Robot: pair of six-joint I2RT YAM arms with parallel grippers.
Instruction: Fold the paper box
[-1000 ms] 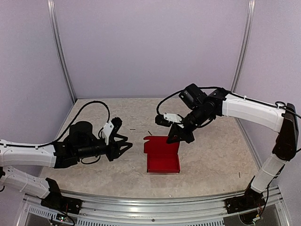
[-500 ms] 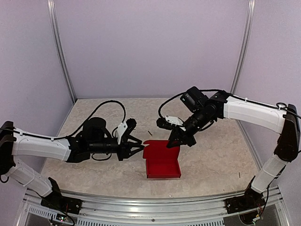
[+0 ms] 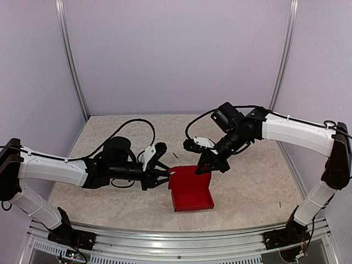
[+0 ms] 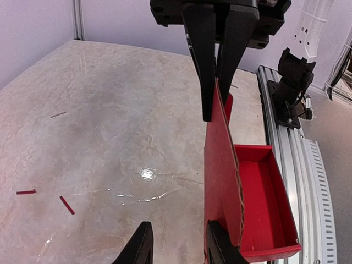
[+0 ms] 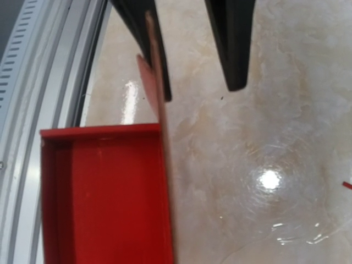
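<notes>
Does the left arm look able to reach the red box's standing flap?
Probably yes: the left gripper is open beside the paper box flap, nothing between; the right gripper pinches only its far end.

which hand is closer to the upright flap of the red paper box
Right. The right hand is shut on the top edge of the flap. The left hand is open beside the flap's left end; contact unclear.

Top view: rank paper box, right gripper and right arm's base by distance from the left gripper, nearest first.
From the left gripper:
1. paper box: its raised flap is at the fingertips, just to their right.
2. right gripper: across the flap, up and to the right, shut on its far edge.
3. right arm's base: far off at the table's near right corner.
</notes>
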